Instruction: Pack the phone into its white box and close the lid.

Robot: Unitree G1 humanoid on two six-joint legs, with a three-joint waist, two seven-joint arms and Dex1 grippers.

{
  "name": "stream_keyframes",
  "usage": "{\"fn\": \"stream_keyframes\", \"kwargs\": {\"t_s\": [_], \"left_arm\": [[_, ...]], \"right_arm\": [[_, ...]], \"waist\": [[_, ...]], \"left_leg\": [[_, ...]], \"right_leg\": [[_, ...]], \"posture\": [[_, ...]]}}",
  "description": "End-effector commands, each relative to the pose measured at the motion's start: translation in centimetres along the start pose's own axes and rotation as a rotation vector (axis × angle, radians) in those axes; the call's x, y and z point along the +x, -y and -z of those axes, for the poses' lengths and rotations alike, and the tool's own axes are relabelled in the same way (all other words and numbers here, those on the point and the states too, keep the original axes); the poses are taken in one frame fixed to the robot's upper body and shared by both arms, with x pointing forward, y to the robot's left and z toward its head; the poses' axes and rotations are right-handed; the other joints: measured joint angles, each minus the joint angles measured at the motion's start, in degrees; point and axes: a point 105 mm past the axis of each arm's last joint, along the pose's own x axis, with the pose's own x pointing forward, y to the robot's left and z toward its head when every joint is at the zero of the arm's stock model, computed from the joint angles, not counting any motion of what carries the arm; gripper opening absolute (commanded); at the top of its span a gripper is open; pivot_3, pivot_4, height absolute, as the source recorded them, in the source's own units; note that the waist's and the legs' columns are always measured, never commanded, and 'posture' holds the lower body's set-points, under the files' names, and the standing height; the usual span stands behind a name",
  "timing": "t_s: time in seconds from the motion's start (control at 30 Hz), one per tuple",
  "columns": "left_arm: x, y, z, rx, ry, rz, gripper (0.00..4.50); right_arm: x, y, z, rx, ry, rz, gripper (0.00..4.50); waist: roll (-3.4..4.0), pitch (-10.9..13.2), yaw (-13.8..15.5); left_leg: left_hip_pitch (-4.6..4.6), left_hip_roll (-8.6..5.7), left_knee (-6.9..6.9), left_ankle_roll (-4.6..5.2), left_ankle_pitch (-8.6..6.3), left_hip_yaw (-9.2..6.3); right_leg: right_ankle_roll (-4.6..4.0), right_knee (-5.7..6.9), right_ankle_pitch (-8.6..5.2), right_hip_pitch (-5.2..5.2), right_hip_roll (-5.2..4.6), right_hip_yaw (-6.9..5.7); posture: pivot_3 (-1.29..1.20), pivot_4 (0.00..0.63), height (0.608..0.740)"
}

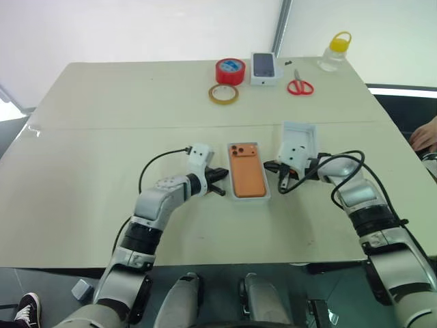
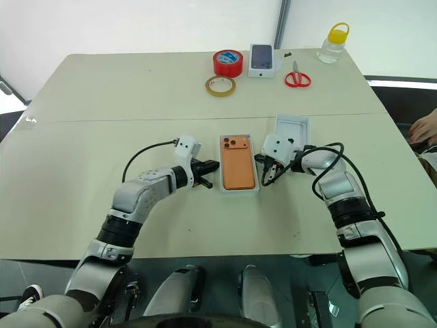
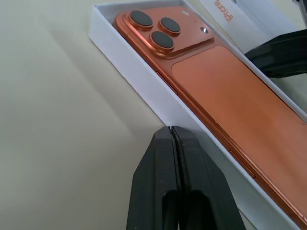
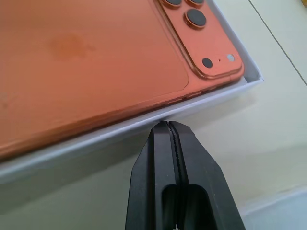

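Observation:
The orange phone [image 1: 246, 171] lies back up inside the white box [image 1: 251, 199] at the table's middle, its camera cluster at the far end. My left gripper [image 1: 222, 180] is shut and empty, its tip close against the box's left wall [image 3: 139, 81]. Opposite it, my right gripper [image 1: 268, 165] is also shut and empty, with its tip at the box's right wall [image 4: 120, 129] near the camera end. The lid [image 1: 302, 137] lies inner face up just behind my right wrist, which partly covers it.
Along the far edge stand a red tape roll [image 1: 230, 70], a yellowish tape ring [image 1: 223, 93], a smaller white box with a dark phone picture [image 1: 265, 67], red scissors [image 1: 299, 86] and a yellow-capped bottle [image 1: 335, 51]. A person's hand [image 1: 425, 133] shows at the right.

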Motion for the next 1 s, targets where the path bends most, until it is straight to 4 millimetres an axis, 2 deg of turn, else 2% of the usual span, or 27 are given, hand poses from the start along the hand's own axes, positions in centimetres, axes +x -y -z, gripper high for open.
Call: {"fn": "stream_keyframes", "kwargs": {"t_s": [0.03,0.33,0.6,1.0], "left_arm": [[1.7,4.0,-1.8,0.065,0.043,0.151,0.06],[2.6,4.9,-1.9,0.069,0.048,0.179,0.06],[2.3,3.8,-2.3,0.072,0.061,0.145,0.06],[1.4,2.8,-2.5,0.090,0.089,0.116,0.06]], "right_arm": [[-0.5,0.4,-1.0,-0.053,0.033,0.001,0.00],[-1.4,0.5,0.1,-0.043,0.005,0.014,0.00],[-1.6,0.0,0.3,-0.036,-0.007,-0.021,0.00],[-1.9,0.4,0.2,-0.078,-0.026,-0.022,0.00]], "waist": [[0.00,0.00,0.04],[-0.01,0.00,-0.19],[-0.01,0.00,-0.17],[-0.01,0.00,-0.24]], "left_leg": [[-0.01,0.00,0.01,0.00,0.00,0.00],[0.00,0.01,0.01,0.00,0.00,0.00],[0.00,0.01,0.03,0.00,0.00,0.00],[0.00,0.02,0.04,0.00,0.00,0.01]], "right_leg": [[0.00,0.00,0.00,0.00,0.00,0.00],[0.01,0.02,0.00,-0.01,0.03,-0.01],[0.01,0.02,0.00,-0.01,0.03,-0.01],[0.01,0.03,0.00,-0.01,0.03,-0.01]], "posture": [[0.00,0.150,0.740],[0.00,0.150,0.740],[0.00,0.150,0.740],[0.00,0.150,0.740]]}}
